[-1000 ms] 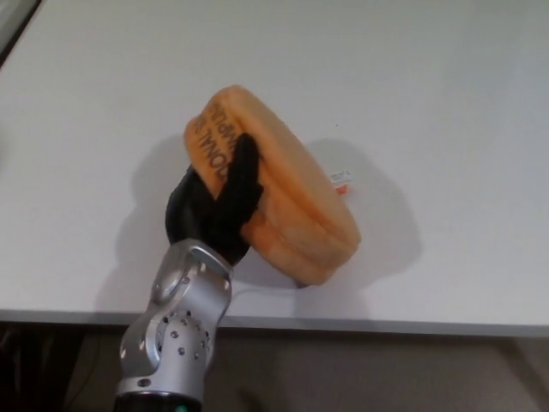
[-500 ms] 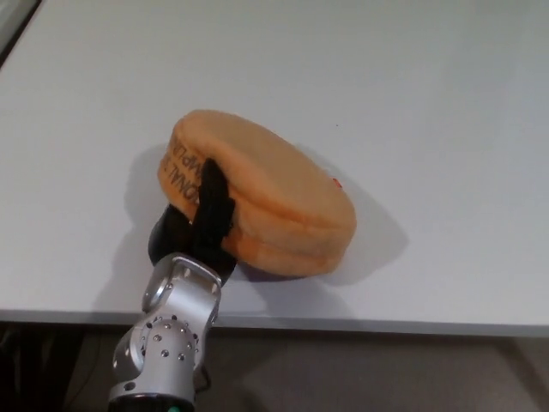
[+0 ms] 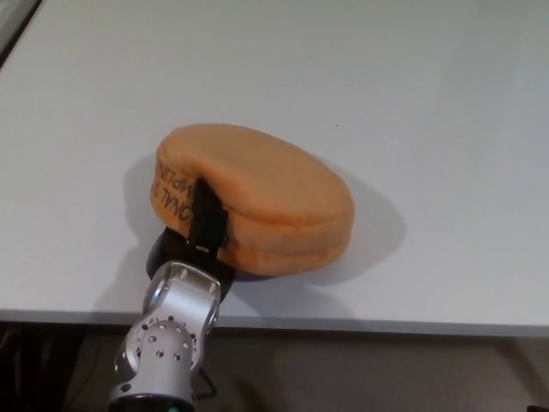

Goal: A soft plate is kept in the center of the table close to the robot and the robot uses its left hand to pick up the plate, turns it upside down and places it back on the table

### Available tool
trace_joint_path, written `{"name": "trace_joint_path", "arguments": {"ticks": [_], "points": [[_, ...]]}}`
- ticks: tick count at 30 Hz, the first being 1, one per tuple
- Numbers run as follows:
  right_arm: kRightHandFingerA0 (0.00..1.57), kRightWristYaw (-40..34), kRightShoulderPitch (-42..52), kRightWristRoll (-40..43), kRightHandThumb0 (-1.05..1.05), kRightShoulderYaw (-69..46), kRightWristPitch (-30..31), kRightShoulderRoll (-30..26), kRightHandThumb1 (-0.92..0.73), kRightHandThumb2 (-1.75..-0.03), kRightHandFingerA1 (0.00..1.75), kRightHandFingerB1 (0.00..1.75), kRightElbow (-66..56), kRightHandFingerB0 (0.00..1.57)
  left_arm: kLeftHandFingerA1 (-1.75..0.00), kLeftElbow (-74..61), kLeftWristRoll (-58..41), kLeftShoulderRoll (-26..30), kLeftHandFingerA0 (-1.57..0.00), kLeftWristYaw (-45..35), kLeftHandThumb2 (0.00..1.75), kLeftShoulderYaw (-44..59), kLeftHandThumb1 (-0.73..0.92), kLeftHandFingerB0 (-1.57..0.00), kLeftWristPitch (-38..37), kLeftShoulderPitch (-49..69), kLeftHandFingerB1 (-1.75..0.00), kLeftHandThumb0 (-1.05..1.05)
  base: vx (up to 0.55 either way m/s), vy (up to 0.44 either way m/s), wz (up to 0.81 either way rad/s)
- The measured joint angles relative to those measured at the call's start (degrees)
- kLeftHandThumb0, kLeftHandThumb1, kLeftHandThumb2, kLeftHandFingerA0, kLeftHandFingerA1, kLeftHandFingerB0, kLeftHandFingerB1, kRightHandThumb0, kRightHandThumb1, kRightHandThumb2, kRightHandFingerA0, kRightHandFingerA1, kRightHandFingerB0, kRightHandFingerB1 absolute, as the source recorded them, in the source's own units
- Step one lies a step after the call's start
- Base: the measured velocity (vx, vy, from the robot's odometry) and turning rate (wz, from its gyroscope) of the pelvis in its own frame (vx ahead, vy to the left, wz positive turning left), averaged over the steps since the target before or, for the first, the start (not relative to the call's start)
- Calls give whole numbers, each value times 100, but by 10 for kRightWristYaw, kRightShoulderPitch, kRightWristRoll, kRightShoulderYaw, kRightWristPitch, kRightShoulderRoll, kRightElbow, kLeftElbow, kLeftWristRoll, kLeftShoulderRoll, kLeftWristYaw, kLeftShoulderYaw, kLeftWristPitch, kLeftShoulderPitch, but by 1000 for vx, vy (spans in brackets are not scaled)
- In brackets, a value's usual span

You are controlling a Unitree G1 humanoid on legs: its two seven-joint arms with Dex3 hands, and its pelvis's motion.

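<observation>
The soft orange plate (image 3: 257,193) lies nearly flat over the white table (image 3: 386,77), its smooth rounded side facing up and dark lettering showing on its left rim. My left hand (image 3: 199,233) grips the plate's near-left edge, one black finger (image 3: 208,213) pressed up over the rim, the rest of the hand tucked beneath. The silver wrist (image 3: 167,335) comes up from below the table's front edge. Whether the plate's far side rests on the table or hovers just above it is unclear. My right hand is out of sight.
The table's front edge (image 3: 360,324) runs just below the plate, with dark floor beyond it. A dark strip shows at the top left corner (image 3: 13,21).
The plate has rotated from steeply tilted on edge to almost flat, dropping toward the table. My left wrist turned and moved slightly left and down with it.
</observation>
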Motion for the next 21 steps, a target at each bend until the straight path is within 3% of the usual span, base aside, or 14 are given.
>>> {"name": "trace_joint_path", "arguments": {"ticks": [5,6,7,8,9,10,12,13,15,16,17,18,19,21], "points": [[48,-3,-3,0,-70,0,2,0,-84,-65,48,36,-2,32,-142,5,-15,-1,-123,17,95,-6,59,-73,0,-1,-98,-39,0,0,0],[48,-3,-3,0,-69,0,2,0,-84,-65,47,36,-2,32,-175,5,-18,-1,-99,19,69,-8,72,-58,0,-1,-78,-33,0,0,0],[42,-3,-3,0,-68,0,2,0,-67,-102,58,51,-2,26,-175,5,-20,-1,-101,21,62,-10,74,-62,0,-2,-87,-33,0,0,0],[42,-3,-3,-1,-68,0,2,0,-67,-102,58,51,-2,26,-175,5,-24,-2,-101,24,62,-13,74,-62,0,-1,-87,-33,0,0,0],[48,-3,-2,-1,-70,0,3,0,-85,-65,47,36,-2,32,-175,5,-27,-2,-101,27,61,-16,74,-61,1,0,-84,-33,0,0,0],[48,-4,-2,-2,-71,0,3,0,-84,-65,47,36,-2,32,-175,5,-29,-3,-98,30,68,-21,71,-46,1,0,-67,-32,0,0,0],[48,-4,-3,-3,-73,0,3,0,-83,-66,48,37,-2,31,-175,5,-35,-4,-98,37,68,-29,71,-54,3,-1,-78,-33,0,0,0],[48,-5,-3,-3,-73,0,3,0,-84,-65,48,38,-2,32,-141,5,-38,-5,-122,39,96,-32,59,-71,3,-1,-95,-40,0,0,0],[48,-5,-4,-3,-73,1,4,0,-84,-65,48,37,-2,32,-141,6,-42,-6,-122,44,96,-39,60,-71,4,-4,-96,-41,0,0,0],[47,-5,-4,-4,-70,1,5,0,-84,-65,49,38,-3,32,-175,7,-44,-6,-100,47,69,-43,72,-53,4,-5,-82,-36,0,0,0],[47,-5,-4,-5,-65,2,6,0,-84,-65,49,39,-3,33,-175,7,-46,-7,-99,49,62,-49,74,-60,4,-4,-101,-36,0,0,0],[47,-5,-5,-5,-65,3,7,0,-84,-65,49,39,-4,33,-175,6,-48,-8,-99,51,62,-55,74,-60,4,-4,-101,-36,0,0,0],[48,-5,-6,-5,-60,4,9,0,-85,-65,50,39,-5,32,-143,6,-50,-9,-123,52,93,-60,56,-71,4,-5,-101,-43,0,0,0],[49,-6,-7,-5,-52,5,11,0,-85,-65,51,41,-6,32,-147,6,-52,-10,-125,53,92,-69,56,-67,5,-6,-107,-48,0,0,0]]}}
